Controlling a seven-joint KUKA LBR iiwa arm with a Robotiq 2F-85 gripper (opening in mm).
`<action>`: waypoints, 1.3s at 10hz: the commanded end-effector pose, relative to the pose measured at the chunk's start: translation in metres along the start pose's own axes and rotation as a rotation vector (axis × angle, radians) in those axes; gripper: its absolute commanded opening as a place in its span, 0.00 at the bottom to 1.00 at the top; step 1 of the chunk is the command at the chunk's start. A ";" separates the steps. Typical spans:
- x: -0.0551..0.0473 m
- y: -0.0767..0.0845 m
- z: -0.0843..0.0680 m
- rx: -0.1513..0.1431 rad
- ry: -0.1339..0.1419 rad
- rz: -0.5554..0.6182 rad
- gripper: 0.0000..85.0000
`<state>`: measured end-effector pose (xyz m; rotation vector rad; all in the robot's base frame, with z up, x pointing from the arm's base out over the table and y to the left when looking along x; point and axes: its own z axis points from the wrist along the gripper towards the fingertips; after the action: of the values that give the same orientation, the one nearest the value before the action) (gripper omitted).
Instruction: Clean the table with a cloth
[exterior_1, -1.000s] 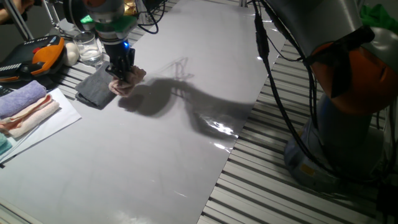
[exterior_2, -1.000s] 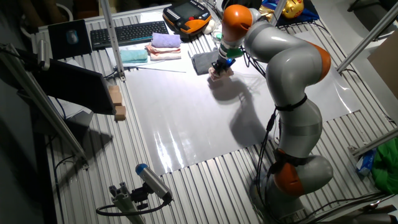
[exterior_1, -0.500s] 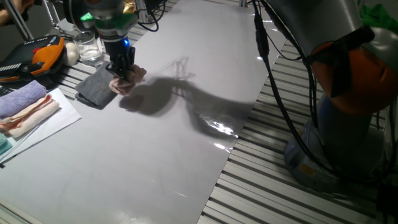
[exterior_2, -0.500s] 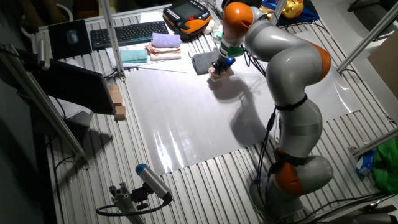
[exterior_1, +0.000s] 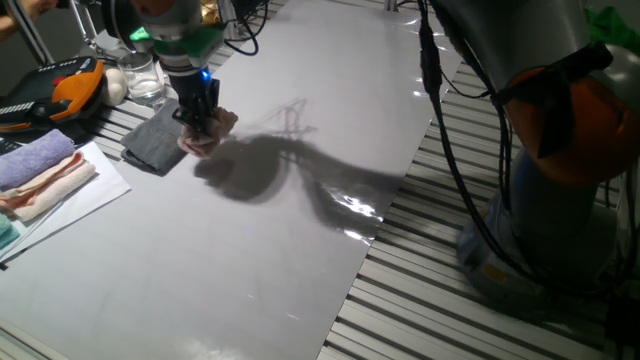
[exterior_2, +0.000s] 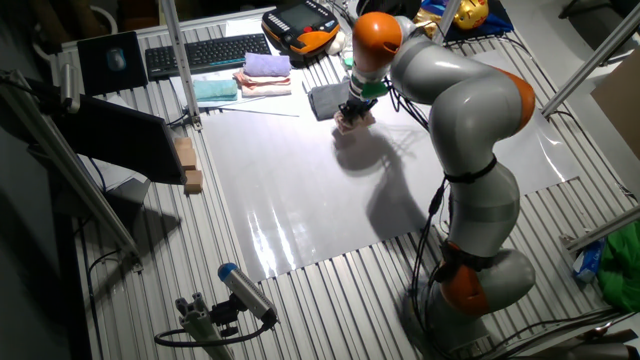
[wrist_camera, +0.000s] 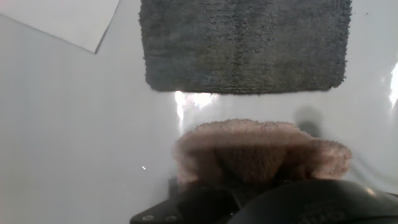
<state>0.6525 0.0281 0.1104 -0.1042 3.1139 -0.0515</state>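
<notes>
Cloth held above the table (exterior_1: 300, 220), at its far left corner in one fixed view. Next move calls, by judgement, for steady downward press and a sweep toward the open sheet, away from the dark grey cloth (wrist_camera: 245, 43) just beyond. Claw (exterior_1: 198, 128) pinched tight on the pink cloth (exterior_1: 205, 137), bunched above the sheet; no gap visible between fingers.
</notes>
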 end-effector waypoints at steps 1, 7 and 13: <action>-0.002 -0.001 -0.003 -0.002 0.001 0.002 0.00; 0.003 -0.004 0.033 -0.004 -0.042 0.077 0.00; 0.011 -0.006 0.044 -0.029 -0.082 0.057 0.00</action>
<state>0.6425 0.0196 0.0658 -0.0178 3.0348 0.0002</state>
